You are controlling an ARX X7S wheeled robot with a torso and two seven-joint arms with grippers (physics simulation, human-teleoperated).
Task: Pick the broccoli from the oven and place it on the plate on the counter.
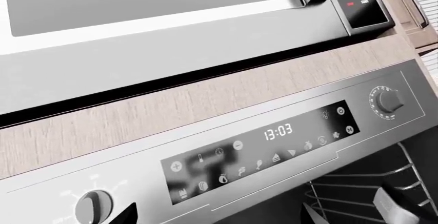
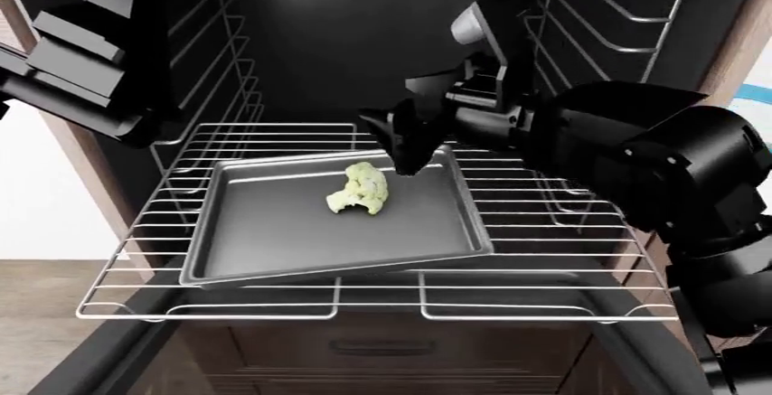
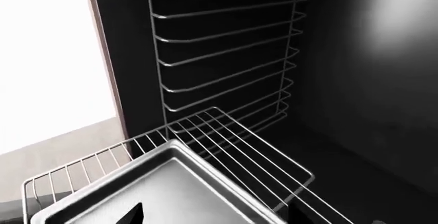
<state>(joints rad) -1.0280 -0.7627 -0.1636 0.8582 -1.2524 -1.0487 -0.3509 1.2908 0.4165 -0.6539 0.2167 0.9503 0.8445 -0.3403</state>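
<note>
Right gripper (image 2: 408, 146) inside oven (image 2: 362, 15), opening unclear, empty; broccoli (image 2: 358, 190) just below on tray (image 2: 266, 232). Left gripper partly seen.

The head view looks down into the oven (image 2: 362, 33) at close range; the right wrist view shares its wire rack (image 3: 233, 147). The left wrist view faces the control panel (image 1: 274, 147).

Dim black oven (image 2: 350, 15) interior, soft sheen on tray (image 2: 277, 232), blown-out white daylight beside the cavity.
</note>
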